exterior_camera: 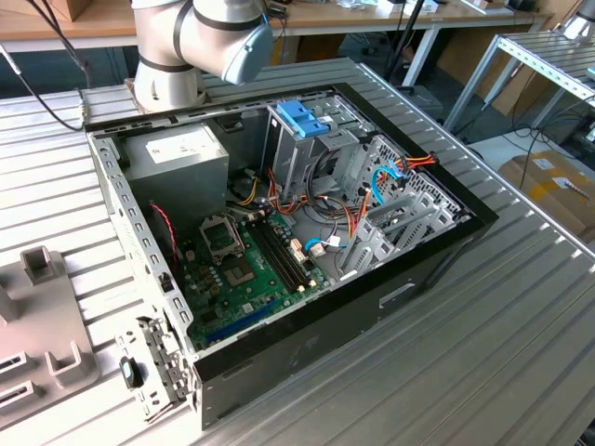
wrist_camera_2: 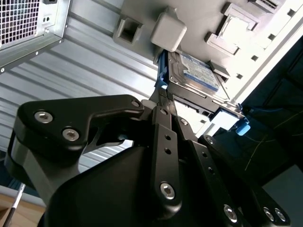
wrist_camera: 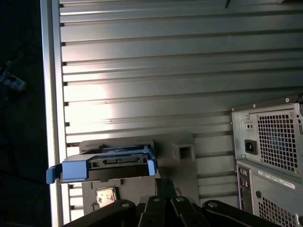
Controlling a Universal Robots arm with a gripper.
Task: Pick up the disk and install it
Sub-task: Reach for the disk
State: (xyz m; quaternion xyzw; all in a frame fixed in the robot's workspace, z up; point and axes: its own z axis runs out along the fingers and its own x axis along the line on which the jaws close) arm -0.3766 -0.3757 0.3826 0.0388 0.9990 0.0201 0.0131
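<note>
The disk (wrist_camera_2: 201, 71) is a flat metal drive with a white-and-blue label and a light-blue rail frame. It stands upright in a grey holder (wrist_camera_2: 189, 19) on the ribbed metal table, and one blue tab juts past the holder's edge. Seen end-on in the first wrist view, the disk (wrist_camera: 106, 163) rests on the holder (wrist_camera: 182, 153). My gripper (wrist_camera_2: 163, 94) has its black fingers drawn together, tips right against the blue rail at one end of the disk. They do not pinch the rail. Its tips (wrist_camera: 161, 182) sit just beside that end.
The open computer case (exterior_camera: 279, 223) lies on the table, with a grey power supply (exterior_camera: 177, 153) and a drive cage topped by a blue bracket (exterior_camera: 302, 119). The case's rear panel (wrist_camera: 270, 151) stands close to the holder. The table edge (wrist_camera: 52, 94) runs beside the disk.
</note>
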